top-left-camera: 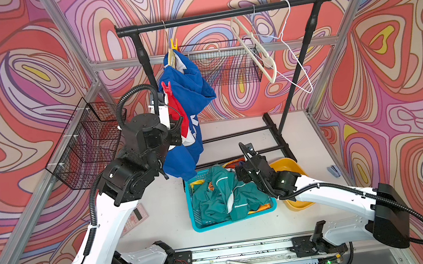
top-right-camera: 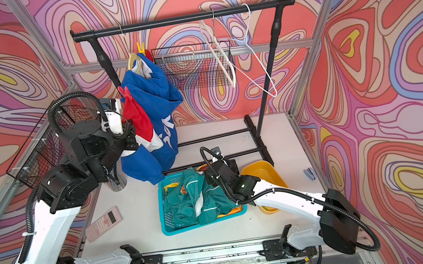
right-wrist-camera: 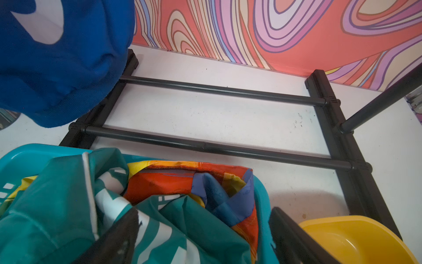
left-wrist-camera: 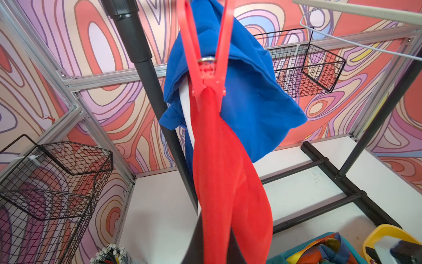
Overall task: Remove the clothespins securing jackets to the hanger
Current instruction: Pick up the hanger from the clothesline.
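Top views: rail [top-left-camera: 218, 15] carries two bare hangers [top-left-camera: 273, 71]. The teal jacket [top-left-camera: 220, 196] lies in the basket [top-left-camera: 215, 225], well away from the left gripper [top-right-camera: 134, 130]. On its own hanger is the blue jacket [top-left-camera: 187, 92], with the yellow peg [top-left-camera: 174, 44] high above the left fingers and the red peg [top-left-camera: 166, 87] just above them. Both pegs are on.

Left wrist: red peg dead ahead of the fingers [left-wrist-camera: 237, 256], clamped on the jacket's red band. The band runs down between the fingers. Left gripper is closed tight on the cloth, not on the peg.

Right wrist: right gripper [right-wrist-camera: 205, 212] spread wide and empty. One finger is over the teal jacket, the other between basket and bowl [right-wrist-camera: 356, 240]. The rainbow jacket [right-wrist-camera: 182, 182] sits in the basket just ahead of the gap.

Progress, my read: two of three jackets are off. The last one has two pegs to go. Left looks to be steadying cloth, and no peg is gripped yet. Bowl contents unreadable.
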